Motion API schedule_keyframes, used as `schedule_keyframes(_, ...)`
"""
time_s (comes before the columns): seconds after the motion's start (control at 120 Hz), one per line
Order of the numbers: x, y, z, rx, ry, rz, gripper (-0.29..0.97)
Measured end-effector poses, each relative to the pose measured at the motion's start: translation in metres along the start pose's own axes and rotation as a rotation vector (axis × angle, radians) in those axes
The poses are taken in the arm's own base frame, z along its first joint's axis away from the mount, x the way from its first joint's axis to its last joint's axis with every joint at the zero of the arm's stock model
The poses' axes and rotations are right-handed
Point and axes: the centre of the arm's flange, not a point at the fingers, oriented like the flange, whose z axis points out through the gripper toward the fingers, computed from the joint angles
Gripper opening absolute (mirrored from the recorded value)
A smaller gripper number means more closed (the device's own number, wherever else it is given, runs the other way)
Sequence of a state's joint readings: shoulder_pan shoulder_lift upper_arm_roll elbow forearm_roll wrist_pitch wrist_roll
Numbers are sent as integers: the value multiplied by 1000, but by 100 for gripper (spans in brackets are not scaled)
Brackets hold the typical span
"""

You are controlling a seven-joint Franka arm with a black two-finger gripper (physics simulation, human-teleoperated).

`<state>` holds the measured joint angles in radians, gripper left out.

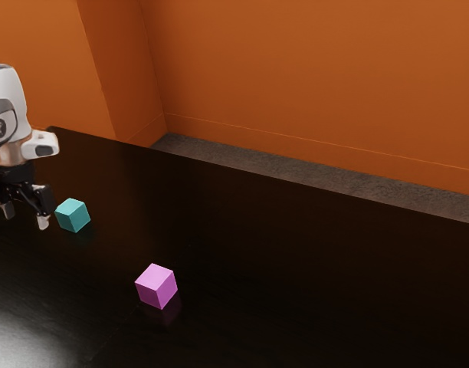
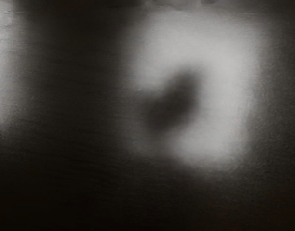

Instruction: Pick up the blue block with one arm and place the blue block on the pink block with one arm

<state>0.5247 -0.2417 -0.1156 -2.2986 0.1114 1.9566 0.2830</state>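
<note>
So the blue block (image 1: 72, 215) (honestly more teal in this render) sits flat on the black table (image 1: 296, 268), way over on the exterior view's left. It's resting on the tabletop, one corner turned toward the camera, and nothing is touching it.

The gripper (image 1: 24, 216) hangs just beside it, on the side toward the exterior view's left edge. Its fingers are spread apart with nothing between them, tips low near the table surface. The block is outside the fingers, next to the nearer one, with a small gap as far as I can tell.

The pink block (image 1: 156, 285) is further out toward the exterior view's right and closer to the camera. It's also flat on the table, well apart from the blue one, with a faint reflection under it.

Behind the table there's a grey floor strip (image 1: 334, 180) and orange walls (image 1: 311, 69).

The wrist view has the dark tabletop with a big pale glare patch (image 2: 210, 72) and a dark smudge (image 2: 171, 103) in the middle of it, can't tell what that is.
</note>
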Motion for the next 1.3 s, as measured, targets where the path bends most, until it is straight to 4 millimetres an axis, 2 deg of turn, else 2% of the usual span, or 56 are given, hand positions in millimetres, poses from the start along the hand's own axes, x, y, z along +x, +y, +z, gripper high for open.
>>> schedule_keyframes(0.05,22,-15,29,11,22,83,68)
schedule_keyframes(0.108,48,-30,53,23,70,167,68)
schedule_keyframes(0.225,85,-56,76,38,198,258,68)
schedule_keyframes(0.317,104,-61,74,63,274,298,68)
schedule_keyframes(0.375,112,-70,74,67,286,299,68)
schedule_keyframes(0.45,122,-83,75,63,265,297,68)
schedule_keyframes(0.575,137,-92,82,49,176,301,68)
schedule_keyframes(0.817,150,-96,93,-22,84,207,68)
schedule_keyframes(1.017,176,-92,101,-44,77,194,68)
schedule_keyframes(1.175,197,-105,105,-38,90,192,68)
schedule_keyframes(1.3,205,-113,108,-40,90,193,68)
